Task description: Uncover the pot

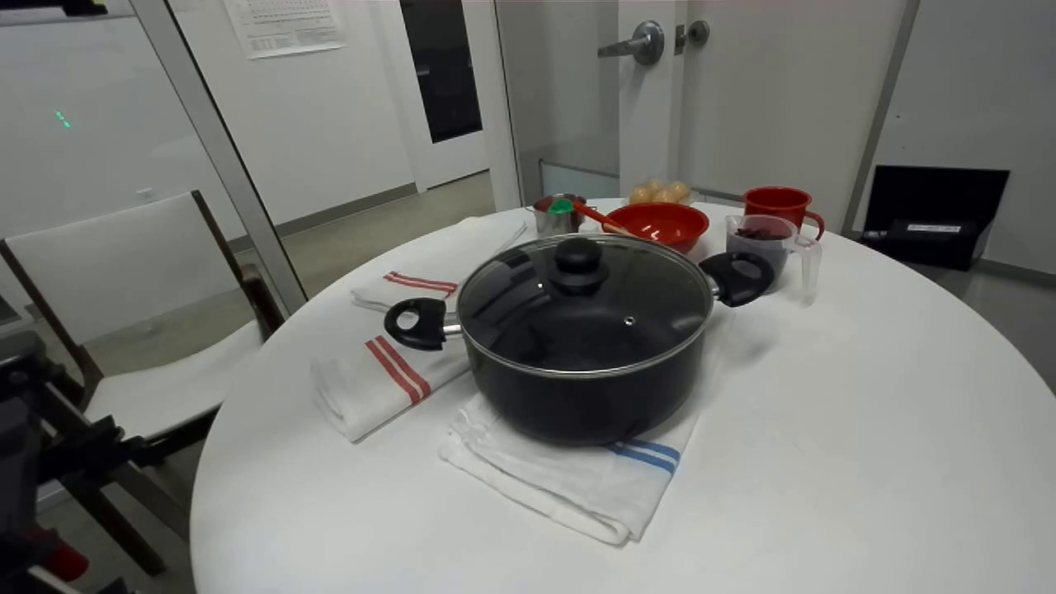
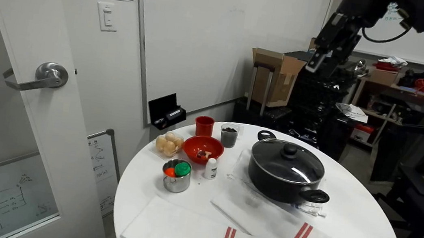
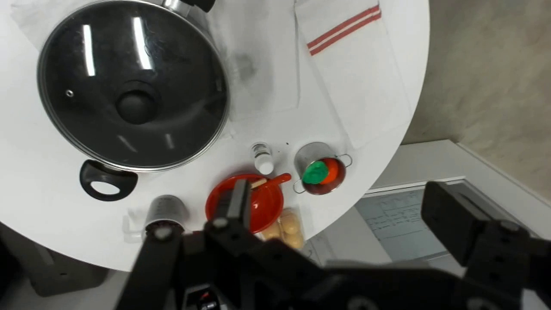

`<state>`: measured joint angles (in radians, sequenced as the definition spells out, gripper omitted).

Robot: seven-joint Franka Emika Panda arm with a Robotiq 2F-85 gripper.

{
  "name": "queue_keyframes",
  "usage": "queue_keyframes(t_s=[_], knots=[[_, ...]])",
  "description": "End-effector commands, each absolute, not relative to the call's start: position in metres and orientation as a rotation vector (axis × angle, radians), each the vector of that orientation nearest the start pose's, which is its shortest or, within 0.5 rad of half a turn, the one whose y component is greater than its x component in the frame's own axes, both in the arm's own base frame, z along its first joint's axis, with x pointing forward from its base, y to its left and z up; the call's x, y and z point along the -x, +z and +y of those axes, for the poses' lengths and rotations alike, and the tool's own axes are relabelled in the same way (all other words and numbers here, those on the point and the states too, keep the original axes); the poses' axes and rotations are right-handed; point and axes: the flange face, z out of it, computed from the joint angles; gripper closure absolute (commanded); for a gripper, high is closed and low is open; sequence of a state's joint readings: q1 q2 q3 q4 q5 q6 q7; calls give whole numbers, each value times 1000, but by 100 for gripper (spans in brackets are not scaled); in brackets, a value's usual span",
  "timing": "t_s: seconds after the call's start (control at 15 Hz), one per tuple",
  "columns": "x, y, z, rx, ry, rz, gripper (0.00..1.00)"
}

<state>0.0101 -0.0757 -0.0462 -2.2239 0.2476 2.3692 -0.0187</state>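
Observation:
The large black pot (image 1: 586, 404) stands upright on a folded white towel with blue stripes, and it also shows in an exterior view (image 2: 269, 180). Its round glass lid (image 1: 511, 322) with a dark knob (image 1: 578, 254) sits on top and covers it. The lid shows from above in the wrist view (image 3: 181, 116), with a pot handle (image 3: 107, 181) beside it. My gripper (image 3: 338, 198) is open, with wide-apart fingers and nothing between them. In an exterior view the gripper (image 2: 322, 66) hangs in the air well above the table, apart from the lid.
A red bowl (image 2: 203, 149), small metal pot (image 2: 176, 182), white bottle (image 2: 211, 169), eggs (image 2: 169, 143), red mug (image 2: 204, 126) and measuring cup (image 2: 229, 135) stand near the pot on the round white table (image 2: 364, 237). Red-striped towels (image 2: 181, 229) lie beside it.

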Motion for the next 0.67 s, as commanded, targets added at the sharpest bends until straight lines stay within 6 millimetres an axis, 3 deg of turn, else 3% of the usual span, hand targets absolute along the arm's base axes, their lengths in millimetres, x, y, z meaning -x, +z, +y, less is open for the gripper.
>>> queue_keyframes(t_s=[0.0, 0.33, 0.6], knots=[[-576, 389, -36, 2905, -333, 488, 0], [-599, 336, -70, 2878, -254, 757, 0], [-600, 304, -100, 2845, -171, 943, 0]])
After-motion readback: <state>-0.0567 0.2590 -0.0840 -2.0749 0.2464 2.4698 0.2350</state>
